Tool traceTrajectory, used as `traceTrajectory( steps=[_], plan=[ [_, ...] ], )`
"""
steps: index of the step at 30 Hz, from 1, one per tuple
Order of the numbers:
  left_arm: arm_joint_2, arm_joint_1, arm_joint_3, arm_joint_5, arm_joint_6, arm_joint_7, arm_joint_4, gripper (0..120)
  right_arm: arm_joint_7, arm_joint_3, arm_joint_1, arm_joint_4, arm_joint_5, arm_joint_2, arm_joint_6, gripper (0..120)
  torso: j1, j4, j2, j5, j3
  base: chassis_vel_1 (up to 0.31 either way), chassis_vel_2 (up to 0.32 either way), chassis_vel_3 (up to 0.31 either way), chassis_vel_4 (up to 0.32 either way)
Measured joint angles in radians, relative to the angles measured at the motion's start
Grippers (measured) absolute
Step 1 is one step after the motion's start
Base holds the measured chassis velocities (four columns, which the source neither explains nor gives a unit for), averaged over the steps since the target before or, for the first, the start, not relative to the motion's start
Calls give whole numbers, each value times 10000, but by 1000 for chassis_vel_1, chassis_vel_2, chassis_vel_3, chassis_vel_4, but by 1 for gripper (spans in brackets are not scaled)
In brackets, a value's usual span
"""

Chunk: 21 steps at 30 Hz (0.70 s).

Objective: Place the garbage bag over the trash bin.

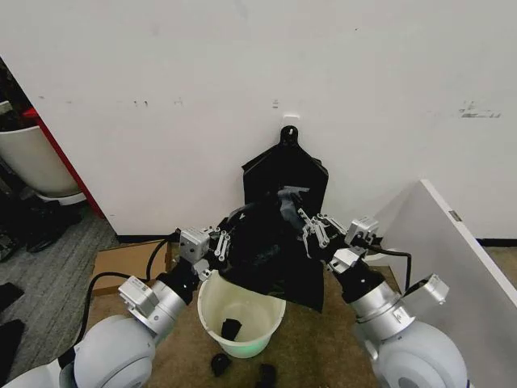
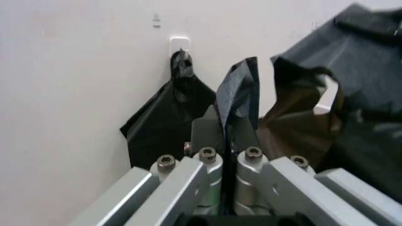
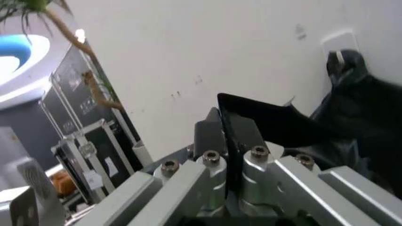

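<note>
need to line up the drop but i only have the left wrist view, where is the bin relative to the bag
Observer: In the head view the trash bin stands on the floor, below the garbage bag and between the two arms.
Operator: is the other arm on the bag too
Observer: Yes. The right wrist view shows the right end effector shut on an edge of the bag; the left end effector pinches another edge.
Operator: bin empty?
Observer: No, a small black scrap lies inside on the bottom.
Operator: anything around it
Observer: Two more black scraps lie on the floor at its base, on the side nearer the robot.
</note>
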State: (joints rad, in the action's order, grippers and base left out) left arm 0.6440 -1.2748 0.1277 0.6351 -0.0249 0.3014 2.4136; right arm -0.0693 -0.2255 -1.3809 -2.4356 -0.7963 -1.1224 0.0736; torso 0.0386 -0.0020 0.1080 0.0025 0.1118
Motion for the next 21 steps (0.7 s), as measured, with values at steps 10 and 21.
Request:
traceTrajectory(
  steps=[10, 21],
  plan=[
    [501, -459, -4, 215, 24, 165, 68, 0, -153, 693, 249, 398, -285, -305, 136, 0, 0, 1, 0, 1, 0, 0, 0, 0, 0],
    [971, -558, -469, 62, 4, 222, -793, 0, -268, 1181, -105, 1045, -290, -334, 130, 0, 1, 0, 0, 0, 0, 0, 0, 0, 0]
  ],
)
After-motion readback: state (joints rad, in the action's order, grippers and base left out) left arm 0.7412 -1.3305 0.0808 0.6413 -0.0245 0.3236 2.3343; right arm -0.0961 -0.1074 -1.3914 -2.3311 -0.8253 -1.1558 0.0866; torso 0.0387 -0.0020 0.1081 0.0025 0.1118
